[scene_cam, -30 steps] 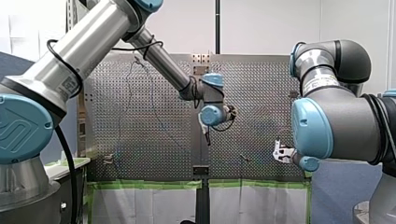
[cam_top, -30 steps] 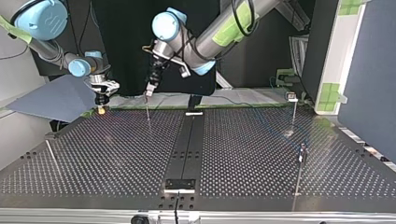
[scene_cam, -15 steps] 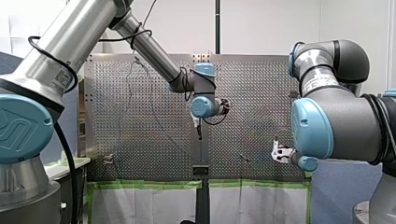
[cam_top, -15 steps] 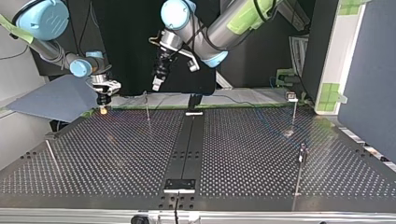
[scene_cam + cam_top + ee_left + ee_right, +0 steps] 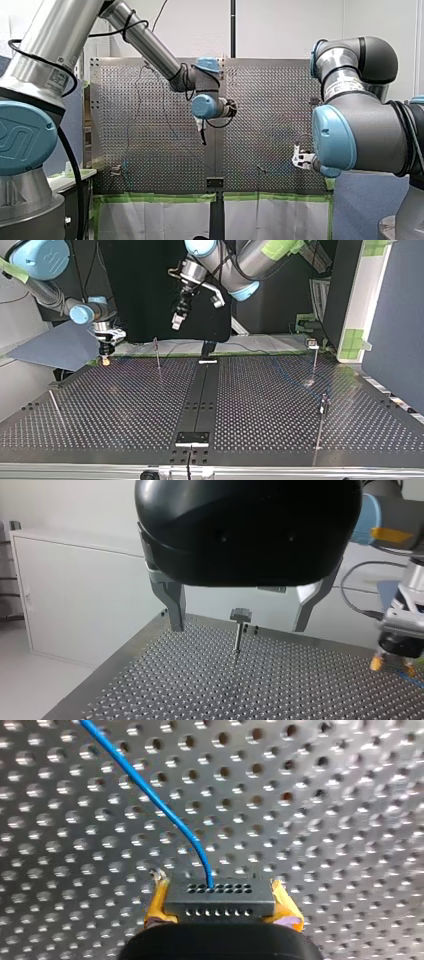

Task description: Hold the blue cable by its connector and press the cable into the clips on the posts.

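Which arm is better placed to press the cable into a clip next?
Probably left. My left pincer is open and empty, with a post ahead, in line with its gap. My right pincer is shut on the connector of the blue cable, so it is occupied.

Thin blue cable [image 5: 150, 795]. Dark grey rectangular connector [image 5: 220, 901] with two rows of small holes. Yellow finger pads [image 5: 283, 907]. Silver perforated metal table [image 5: 325, 820].

Plain white wall [image 5: 285, 27] at the back, pretty evenly lit. White cabinet [image 5: 75, 605] off to one side, plus a dark blue panel [image 5: 395, 315] next to some green tape [image 5: 356, 340].
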`<state>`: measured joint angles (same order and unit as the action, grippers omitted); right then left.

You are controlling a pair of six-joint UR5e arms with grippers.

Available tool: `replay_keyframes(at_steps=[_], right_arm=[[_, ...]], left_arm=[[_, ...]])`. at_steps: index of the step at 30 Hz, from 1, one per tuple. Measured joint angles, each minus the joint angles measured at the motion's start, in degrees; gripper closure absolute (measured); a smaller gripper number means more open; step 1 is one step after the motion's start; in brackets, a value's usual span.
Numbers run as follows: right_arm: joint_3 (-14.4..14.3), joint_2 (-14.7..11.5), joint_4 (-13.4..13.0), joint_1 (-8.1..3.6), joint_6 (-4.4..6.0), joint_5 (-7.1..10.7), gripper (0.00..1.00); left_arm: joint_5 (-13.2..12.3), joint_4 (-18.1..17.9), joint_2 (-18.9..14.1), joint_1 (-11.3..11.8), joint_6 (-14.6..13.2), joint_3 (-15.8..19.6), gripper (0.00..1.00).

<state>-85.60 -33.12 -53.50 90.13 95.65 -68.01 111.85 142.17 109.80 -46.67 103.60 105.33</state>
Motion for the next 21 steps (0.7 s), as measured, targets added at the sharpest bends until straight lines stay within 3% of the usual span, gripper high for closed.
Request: replay_keyframes(at_steps=[12,21], right_arm=[[-2.0,-6.5,0.2,0.46,1.25,0.12,1.0],[-4.2,-10.2,0.0,1.66,0.56,-0.79,1.0]], left_arm=[[2.9,0.3,-6.7,-0.7,0.0,6.7,0.0],[3.4,-3.1,-11.4,-0.4,-0.5,11.3,0.0]])
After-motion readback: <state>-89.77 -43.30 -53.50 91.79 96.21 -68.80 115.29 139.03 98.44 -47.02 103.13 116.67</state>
